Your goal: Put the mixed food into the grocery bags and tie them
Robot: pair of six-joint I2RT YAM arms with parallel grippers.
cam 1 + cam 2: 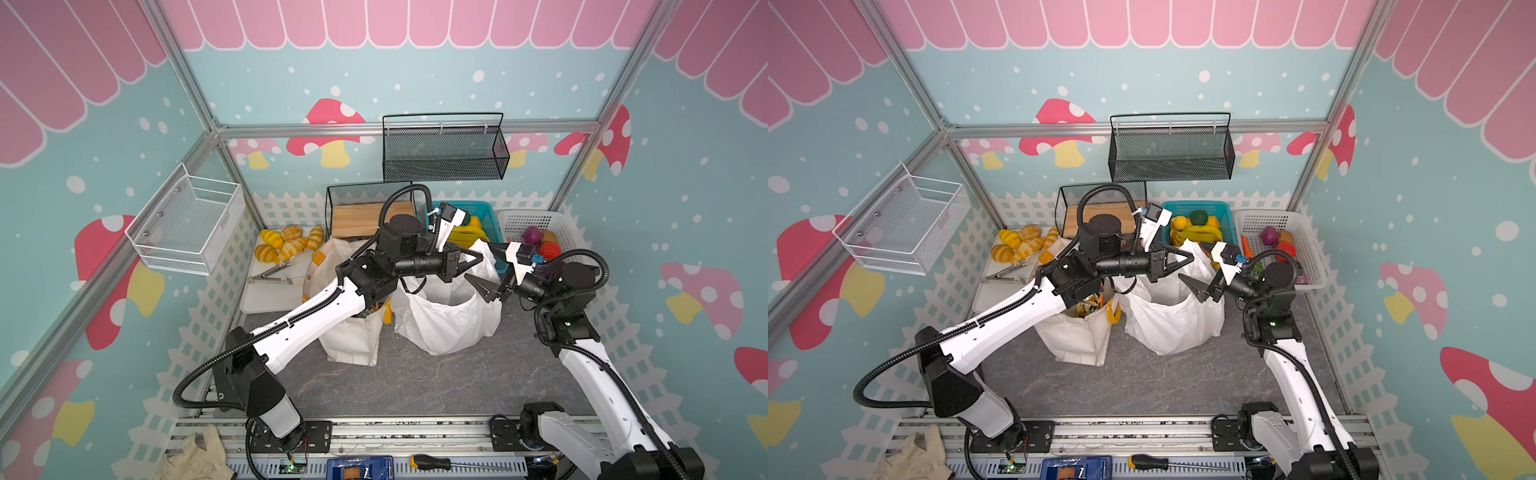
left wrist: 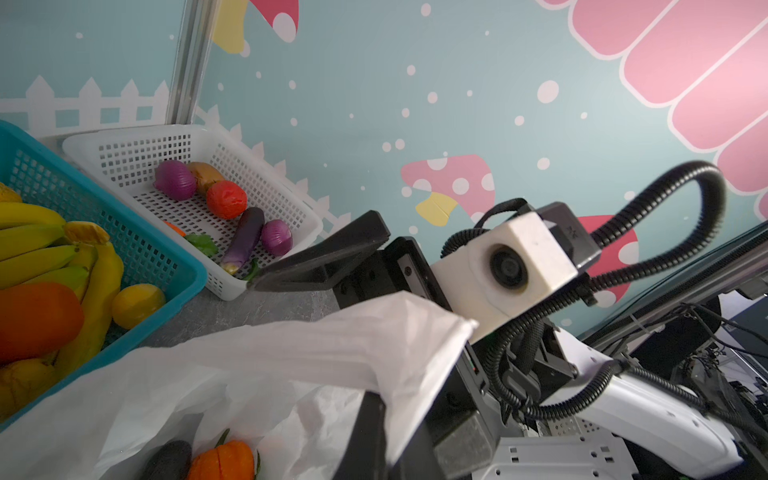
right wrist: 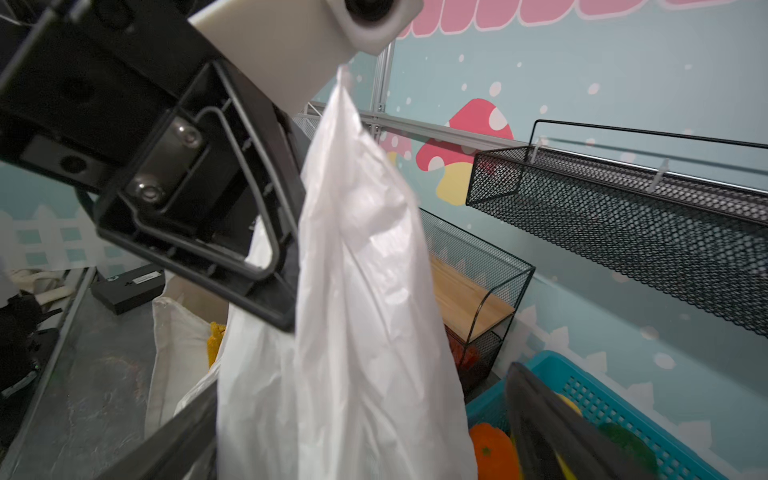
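Could not read the white label on the black box [image 3: 129,284] past the tote in the right wrist view: too blurred.

Found the plastic bag [image 1: 444,324] standing mid-table [image 1: 415,382]: thin, white, crinkled, mouth open, just beside the cream canvas tote [image 1: 353,340]. Found the left jaws clamped together on one raised handle of that bag, above its mouth. Found the right jaws wide apart on either side of the handle strip, not gripping it.

Saw the bag's inside in the left wrist view only: an orange pumpkin [image 2: 222,461] and a dark vegetable [image 2: 168,461] side by side at the bottom. Saw the crinkly packets [image 1: 1090,301] in the tote only in the top views, partly under the left arm. Got the pinched handle hanging as a narrow strip from the right wrist view.

Noted in both top views a blue basket [image 1: 490,205] of fruit and a white basket [image 1: 536,216] of vegetables behind the bag, and striped bread rolls [image 1: 286,245] on a tray [image 1: 270,299] left of the tote.
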